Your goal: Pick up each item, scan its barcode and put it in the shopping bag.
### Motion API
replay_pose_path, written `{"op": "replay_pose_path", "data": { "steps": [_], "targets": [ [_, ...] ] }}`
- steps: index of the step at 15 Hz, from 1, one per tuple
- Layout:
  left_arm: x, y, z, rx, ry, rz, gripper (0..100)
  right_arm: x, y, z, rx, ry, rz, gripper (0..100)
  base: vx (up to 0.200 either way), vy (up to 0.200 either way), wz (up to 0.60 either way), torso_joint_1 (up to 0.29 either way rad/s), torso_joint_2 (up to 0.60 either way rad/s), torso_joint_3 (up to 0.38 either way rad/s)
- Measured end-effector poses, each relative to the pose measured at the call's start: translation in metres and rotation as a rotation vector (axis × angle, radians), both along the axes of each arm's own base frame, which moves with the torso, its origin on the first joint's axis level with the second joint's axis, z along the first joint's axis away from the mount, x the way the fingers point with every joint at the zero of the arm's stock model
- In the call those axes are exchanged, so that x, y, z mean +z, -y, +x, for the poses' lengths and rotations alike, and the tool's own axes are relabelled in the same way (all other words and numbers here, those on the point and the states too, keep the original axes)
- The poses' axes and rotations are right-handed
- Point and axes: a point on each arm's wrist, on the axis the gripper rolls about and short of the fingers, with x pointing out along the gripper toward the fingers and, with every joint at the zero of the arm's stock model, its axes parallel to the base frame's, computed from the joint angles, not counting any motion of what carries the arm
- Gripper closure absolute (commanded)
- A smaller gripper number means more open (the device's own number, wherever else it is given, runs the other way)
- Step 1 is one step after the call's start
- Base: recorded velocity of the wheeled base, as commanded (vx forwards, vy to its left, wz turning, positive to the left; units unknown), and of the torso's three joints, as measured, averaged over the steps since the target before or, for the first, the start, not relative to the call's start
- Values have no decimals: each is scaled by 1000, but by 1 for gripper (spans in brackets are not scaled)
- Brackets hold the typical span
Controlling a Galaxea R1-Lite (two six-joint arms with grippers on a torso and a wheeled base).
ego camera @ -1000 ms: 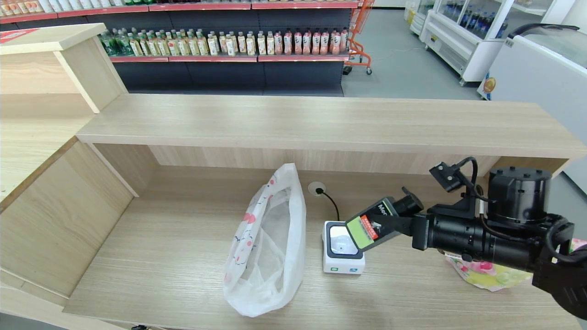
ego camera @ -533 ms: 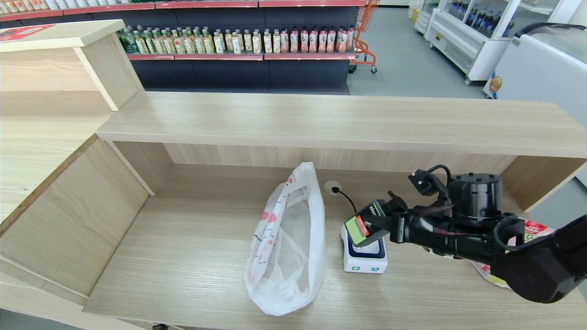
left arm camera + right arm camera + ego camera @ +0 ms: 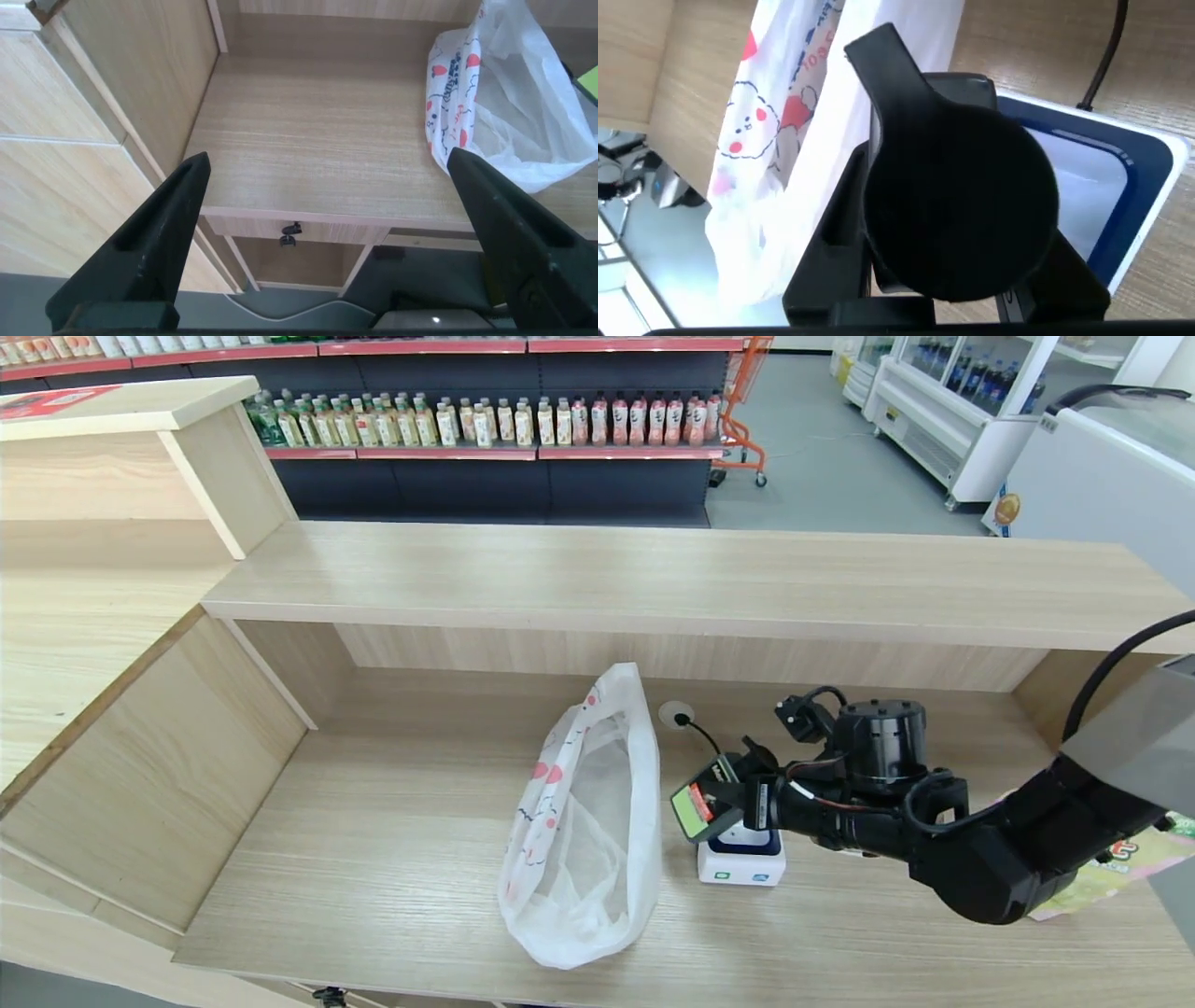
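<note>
My right gripper [image 3: 717, 793] is shut on a small black item [image 3: 693, 807] with a green and red label. It holds the item just above the left edge of the white barcode scanner [image 3: 742, 866], close to the right side of the white shopping bag [image 3: 583, 821], which stands open on the counter. In the right wrist view the round black item [image 3: 971, 205] hangs between the bag [image 3: 785, 112] and the blue-rimmed scanner [image 3: 1125, 187]. My left gripper [image 3: 327, 163] is open and holds nothing, off the counter's front edge, with the bag [image 3: 495, 103] beyond it.
A colourful packet [image 3: 1111, 873] lies on the counter at the far right, partly behind my right arm. The scanner's cable runs to a hole [image 3: 674, 714] at the back. A raised ledge [image 3: 653, 579] overhangs the rear; a side wall [image 3: 140, 784] closes the left.
The head camera shifted. My right gripper carried the item leftward, from over the scanner to its left edge, nearer the bag. The bag and scanner stayed put.
</note>
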Motion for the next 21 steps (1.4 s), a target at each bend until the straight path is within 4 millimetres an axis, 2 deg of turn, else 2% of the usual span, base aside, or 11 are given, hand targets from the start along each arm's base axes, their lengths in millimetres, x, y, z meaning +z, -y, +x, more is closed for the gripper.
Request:
{"op": "replay_pose_path", "data": {
  "steps": [5, 7, 12, 15, 17, 21],
  "targets": [
    [0, 0, 0, 1, 0, 0, 0, -9, -1, 1, 6, -10, -28, 100, 0, 0, 0, 0, 0, 0],
    [0, 0, 0, 0, 0, 0, 0, -6, 0, 1, 6, -1, -24, 100, 0, 0, 0, 0, 0, 0],
    [0, 0, 0, 0, 0, 0, 0, 18, 5, -8, 3, 33, -11, 100, 0, 0, 0, 0, 0, 0],
    [0, 0, 0, 0, 0, 0, 0, 20, 17, -17, -23, 6, -65, 100, 0, 0, 0, 0, 0, 0],
    [0, 0, 0, 1, 0, 0, 0, 18, 21, -14, -106, 21, -95, 100, 0, 0, 0, 0, 0, 0],
    [0, 0, 0, 0, 0, 0, 0, 11, 22, -9, -114, 20, -95, 100, 0, 0, 0, 0, 0, 0]
  ]
}}
